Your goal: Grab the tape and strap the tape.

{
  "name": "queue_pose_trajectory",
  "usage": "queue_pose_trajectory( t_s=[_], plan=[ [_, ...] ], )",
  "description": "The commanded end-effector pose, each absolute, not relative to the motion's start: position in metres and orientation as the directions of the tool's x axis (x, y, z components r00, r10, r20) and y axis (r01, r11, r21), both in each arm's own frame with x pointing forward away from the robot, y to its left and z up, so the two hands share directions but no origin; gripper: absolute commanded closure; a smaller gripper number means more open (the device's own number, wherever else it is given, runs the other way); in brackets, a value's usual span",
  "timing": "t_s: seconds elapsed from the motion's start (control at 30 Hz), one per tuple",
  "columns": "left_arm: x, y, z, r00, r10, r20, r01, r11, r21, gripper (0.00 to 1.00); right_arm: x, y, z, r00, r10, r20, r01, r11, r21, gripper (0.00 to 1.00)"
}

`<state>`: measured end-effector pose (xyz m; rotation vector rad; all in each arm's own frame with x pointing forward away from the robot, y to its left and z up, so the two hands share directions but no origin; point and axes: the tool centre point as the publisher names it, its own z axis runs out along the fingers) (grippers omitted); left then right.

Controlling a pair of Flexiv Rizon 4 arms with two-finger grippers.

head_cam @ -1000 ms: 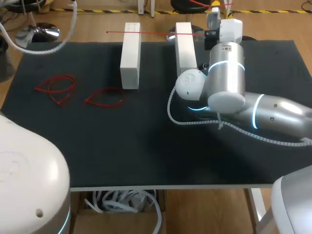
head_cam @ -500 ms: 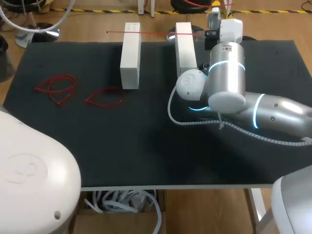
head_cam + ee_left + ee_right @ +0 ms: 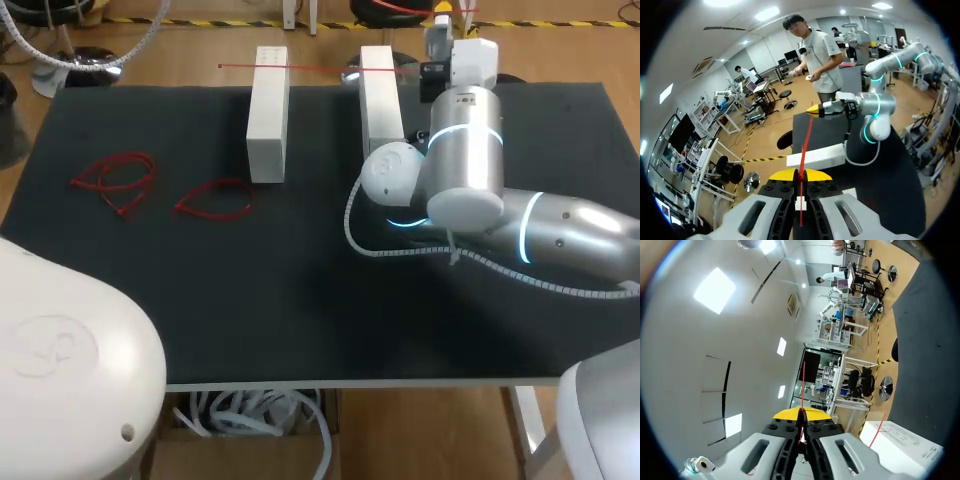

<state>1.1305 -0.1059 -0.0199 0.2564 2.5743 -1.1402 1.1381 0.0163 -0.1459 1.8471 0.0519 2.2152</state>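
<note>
Lower left corner of the head view is just my left arm (image 3: pixel 70 370), big and white. Past it, on the left side of the black desk (image 3: pixel 300 300), lie a tangled red loop (image 3: pixel 115 180) and a flatter red loop (image 3: pixel 215 200), near each other but apart. Upper middle, two white blocks stand side by side with a gap between them: the left block (image 3: pixel 268 115) and the right block (image 3: pixel 380 95). A thin red strip, not the tape in my hands, runs straight across the far ends of both. In the left wrist view the left hand (image 3: pixel 800 175) is pinched closed on the tape, which leads ahead to the right hand (image 3: pixel 815 108). My right arm (image 3: pixel 470 170) comes in from the right edge, and its own wrist view shows its fingers (image 3: pixel 790 414) clamped on the tape too
</note>
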Motion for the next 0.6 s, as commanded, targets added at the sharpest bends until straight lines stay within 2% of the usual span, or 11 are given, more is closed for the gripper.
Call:
queue_pose_trajectory(
  t_s=[0.03, 0.1, 0.27, 0.33, 0.43, 0.6],
  plan=[
    [1.126, -0.119, -0.012, -0.903, 0.203, -0.378, 0.397, 0.729, -0.558, 1.00, 1.138, 0.017, -0.144, -0.154, 0.218, 0.964, -0.175, -0.966, 0.190, 1.00],
    [1.127, -0.126, -0.008, -0.869, 0.330, -0.370, 0.477, 0.756, -0.448, 1.00, 1.138, 0.017, -0.144, -0.154, 0.218, 0.964, -0.175, -0.966, 0.190, 1.00],
    [1.126, -0.141, -0.006, -0.794, 0.552, -0.254, 0.607, 0.736, -0.299, 1.00, 1.138, 0.017, -0.144, -0.154, 0.218, 0.964, -0.175, -0.966, 0.190, 1.00],
    [1.123, -0.148, -0.016, -0.708, 0.699, -0.100, 0.703, 0.682, -0.204, 1.00, 1.138, 0.017, -0.144, -0.154, 0.218, 0.964, -0.175, -0.966, 0.190, 1.00],
    [1.119, -0.148, -0.032, -0.708, 0.706, -0.028, 0.692, 0.685, -0.227, 1.00, 1.138, 0.017, -0.144, -0.154, 0.218, 0.964, -0.175, -0.966, 0.190, 1.00],
    [1.119, -0.146, -0.048, -0.745, 0.668, 0.003, 0.647, 0.723, -0.242, 1.00, 1.138, 0.017, -0.144, -0.154, 0.218, 0.964, -0.175, -0.966, 0.190, 1.00]
  ],
)
